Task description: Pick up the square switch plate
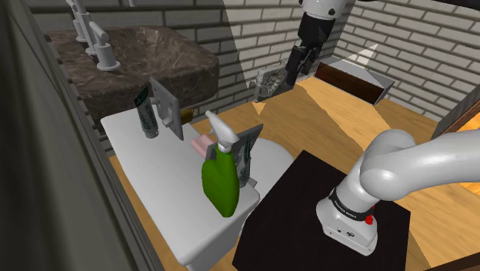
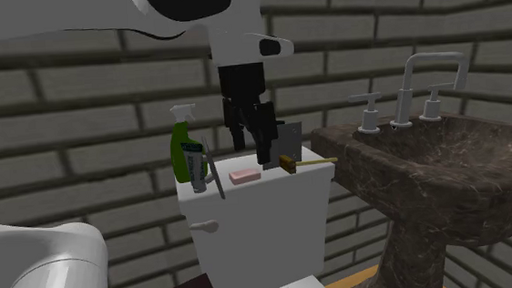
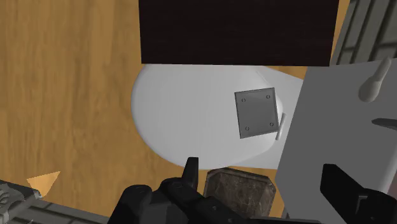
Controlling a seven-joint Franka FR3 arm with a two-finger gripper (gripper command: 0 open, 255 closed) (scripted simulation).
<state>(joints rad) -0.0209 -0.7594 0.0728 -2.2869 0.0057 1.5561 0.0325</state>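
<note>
— The grey square switch plate lies flat on the white toilet lid, in front of the tank.
— And the gripper?
— High above the toilet lid, fingers apart, holding nothing. It's likely placed there to line up on the plate's upturned face.

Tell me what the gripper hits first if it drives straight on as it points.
The gripper points down. First in line is the mottled stone sink just ahead of it; past that, probably the white toilet lid, beside the grey square plate. Depth is unclear.
</note>
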